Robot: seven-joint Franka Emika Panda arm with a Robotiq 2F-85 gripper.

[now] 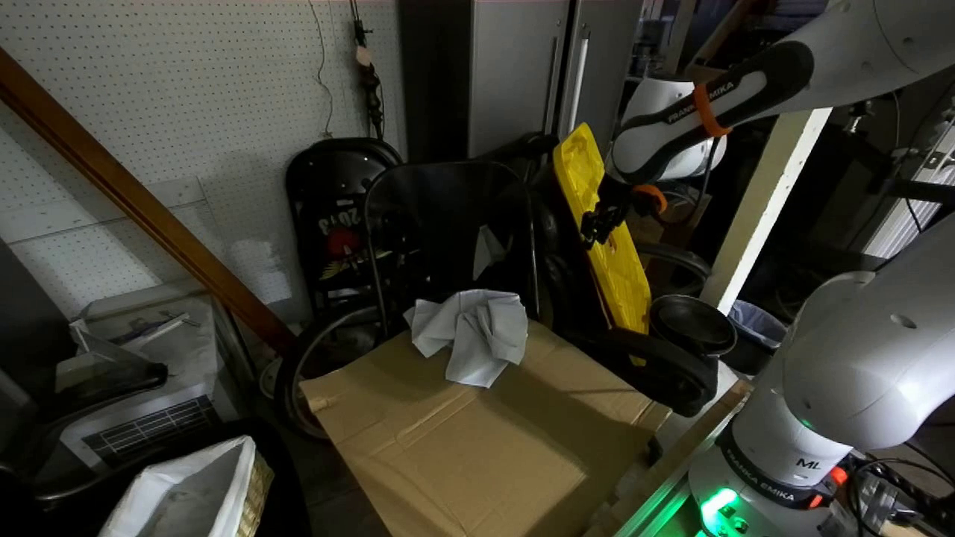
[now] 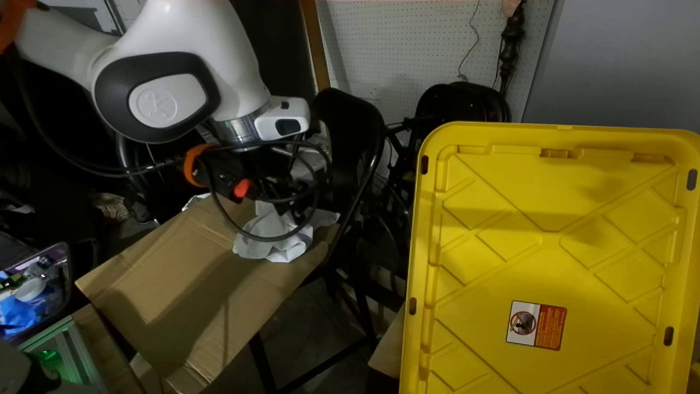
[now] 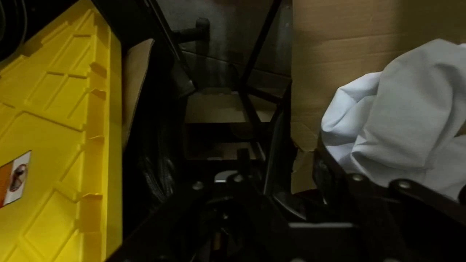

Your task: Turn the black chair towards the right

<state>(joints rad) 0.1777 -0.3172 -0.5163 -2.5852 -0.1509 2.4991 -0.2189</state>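
A black chair with a rounded metal-edged back (image 1: 448, 201) stands behind a cardboard sheet (image 1: 507, 447); its back also shows in an exterior view (image 2: 355, 131). A crumpled white cloth (image 1: 477, 339) lies on the cardboard. Beside it, a dark chair with padded armrests (image 1: 664, 369) carries an upright yellow ribbed panel (image 1: 608, 253) with a sticker, large in an exterior view (image 2: 552, 246). My gripper (image 3: 282, 163) is open, beside the rounded back; a dark edge passes between the fingers in the wrist view. Contact cannot be told. It also shows in both exterior views (image 1: 600, 224) (image 2: 292, 210).
A black pan (image 1: 694, 324) and a white post (image 1: 776, 201) stand right of the yellow panel. A grey cabinet (image 1: 515, 74) is behind. Folded black chairs (image 1: 328, 201) lean on the pegboard wall. A white-lined basket (image 1: 194, 492) is at the front left.
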